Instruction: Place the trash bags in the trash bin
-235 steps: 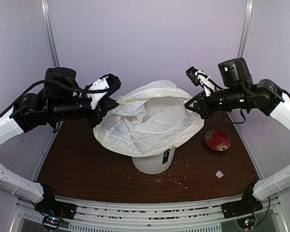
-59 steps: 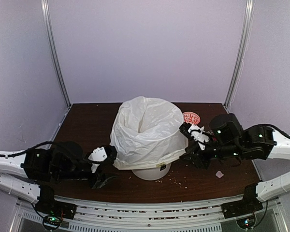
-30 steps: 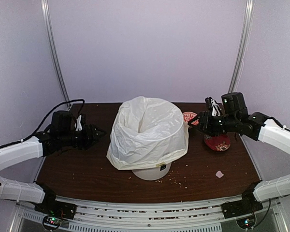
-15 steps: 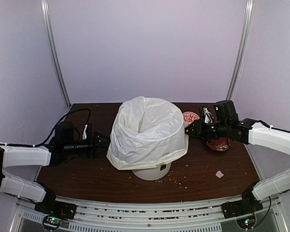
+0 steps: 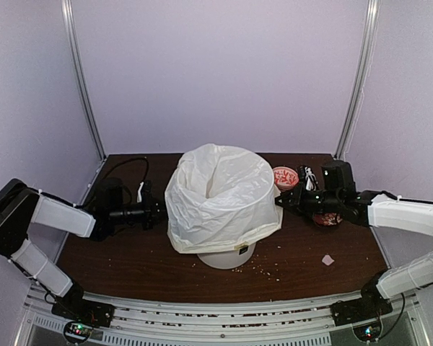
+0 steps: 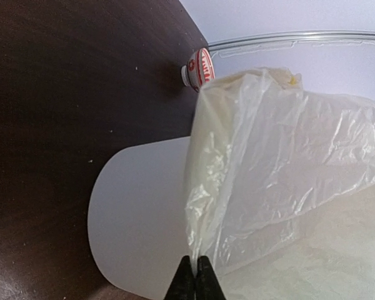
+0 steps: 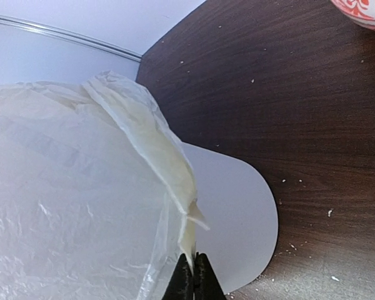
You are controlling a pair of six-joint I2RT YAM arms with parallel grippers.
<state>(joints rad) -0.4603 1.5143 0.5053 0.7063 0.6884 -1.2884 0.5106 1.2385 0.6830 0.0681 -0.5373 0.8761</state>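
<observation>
1. Now both arms have closed in on the trash bin (image 5: 224, 256) from opposite sides; a second ago they were already close to it.
2. The left gripper (image 5: 159, 211) and right gripper (image 5: 277, 202) are each pinched tight on the hem of the trash bag (image 5: 220, 191); the bag drapes over the bin's mouth.
3. Likely next: tugging the skirt down to seat the liner.

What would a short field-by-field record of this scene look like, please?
bag: draped over the bin's mouth, skirt hanging outside
bin: upright on the table, only its base showing
left claw: shut on the bag's left edge
right claw: shut on the bag's right edge
far bowl: behind the right arm
near bowl: partly under the right arm
scrap: right of the bin
</observation>
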